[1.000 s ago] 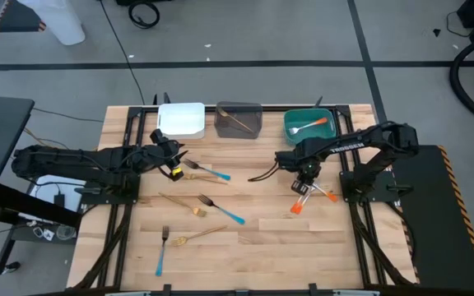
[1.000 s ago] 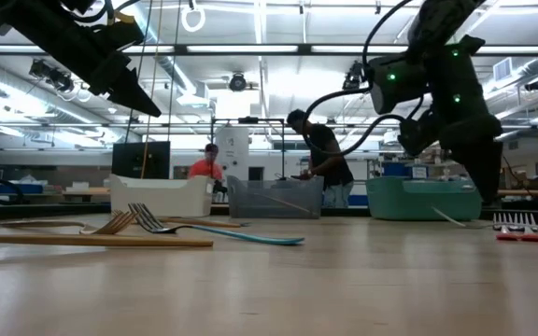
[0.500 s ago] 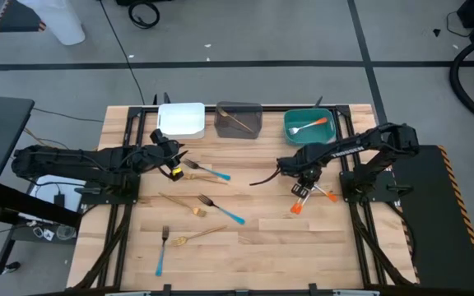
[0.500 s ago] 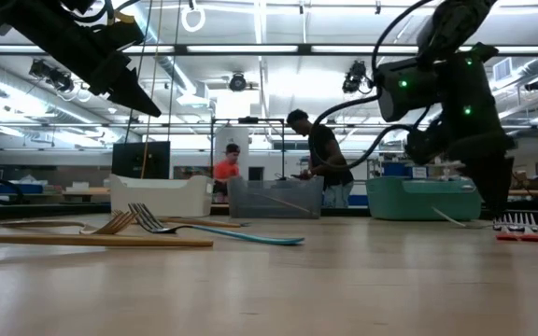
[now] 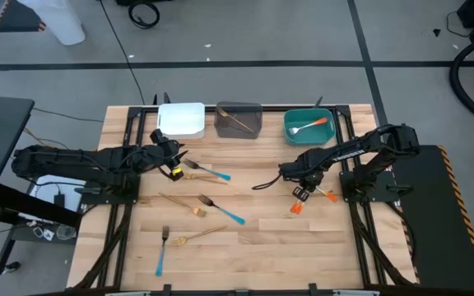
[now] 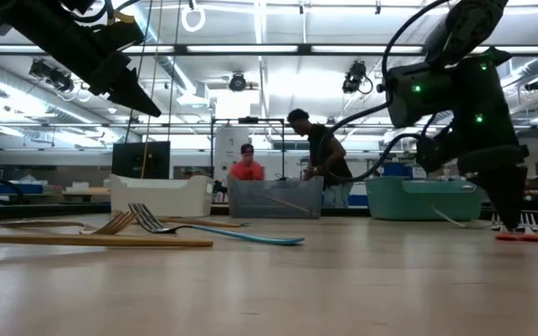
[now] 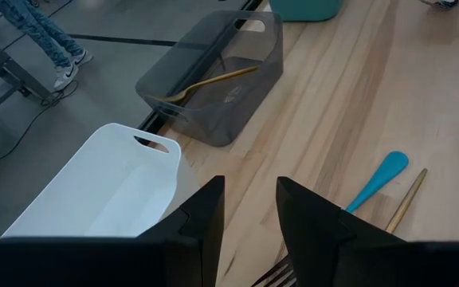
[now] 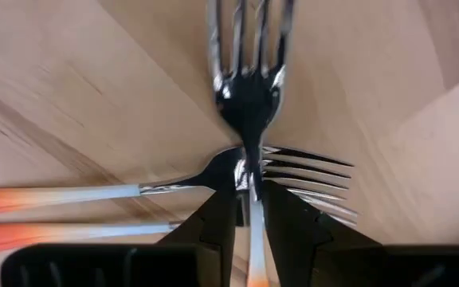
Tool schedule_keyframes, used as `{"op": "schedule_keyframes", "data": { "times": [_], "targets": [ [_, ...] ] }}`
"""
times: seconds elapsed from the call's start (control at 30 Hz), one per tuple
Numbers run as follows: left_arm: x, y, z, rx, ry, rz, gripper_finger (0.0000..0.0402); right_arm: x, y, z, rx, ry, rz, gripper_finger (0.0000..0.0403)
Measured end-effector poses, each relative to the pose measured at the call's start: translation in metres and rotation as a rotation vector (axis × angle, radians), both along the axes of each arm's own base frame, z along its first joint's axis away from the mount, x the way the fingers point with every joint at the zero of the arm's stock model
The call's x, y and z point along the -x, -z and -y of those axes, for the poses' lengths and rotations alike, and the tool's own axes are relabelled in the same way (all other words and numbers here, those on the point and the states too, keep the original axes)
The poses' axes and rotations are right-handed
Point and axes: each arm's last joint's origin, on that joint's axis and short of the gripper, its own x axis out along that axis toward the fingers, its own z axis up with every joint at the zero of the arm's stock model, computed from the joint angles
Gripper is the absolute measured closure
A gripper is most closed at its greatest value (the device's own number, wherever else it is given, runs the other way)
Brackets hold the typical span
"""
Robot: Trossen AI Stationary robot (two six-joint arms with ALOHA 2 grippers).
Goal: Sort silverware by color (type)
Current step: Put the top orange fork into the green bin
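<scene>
Fingers [image 8: 221,219] of the right gripper [image 8: 249,209] are narrowed around the neck of an orange-handled fork [image 8: 247,88] lying across two others [image 8: 70,195] near the desk's right edge. Left gripper [image 7: 249,209] is seen slightly parted, empty, near the white bin [image 7: 102,191].

White bin [image 5: 181,120], grey bin [image 5: 239,120], teal bin [image 5: 309,125] — table's [image 5: 270,238] far edge.

A wooden table [image 5: 262,247] stands on a grey floor [image 5: 245,33] crossed by dark lines, while beyond it a workshop with bright ceiling strip lights [image 6: 250,49] holds 2 people [image 6: 323,168] at benches.
</scene>
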Motion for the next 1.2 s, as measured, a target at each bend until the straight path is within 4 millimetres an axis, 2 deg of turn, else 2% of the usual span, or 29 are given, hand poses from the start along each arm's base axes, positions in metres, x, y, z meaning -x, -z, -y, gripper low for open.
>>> {"op": "schedule_keyframes", "data": {
  "times": [0.27,0.5,0.83,0.97,1.2],
  "targets": [
    [0.000,0.000,0.000,0.000,0.000,0.000,0.0278,-0.004,0.000,0.000,0.003,-0.002,0.039,0.0391],
    [0.000,0.000,0.000,0.000,0.000,0.000,0.0278,-0.005,-0.001,0.000,0.002,-0.003,0.051,0.0393],
    [0.000,0.000,0.000,0.000,0.000,-0.001,0.0278,-0.021,-0.018,0.004,-0.007,-0.060,0.098,0.0393],
    [0.000,0.000,0.000,0.000,0.000,0.000,0.0278,-0.025,-0.023,0.005,-0.008,-0.157,0.117,0.0393],
    [0.000,0.000,0.000,0.000,0.000,0.006,0.0278,-0.036,-0.038,0.006,0.061,-0.474,0.135,0.0393]
  ]
}}
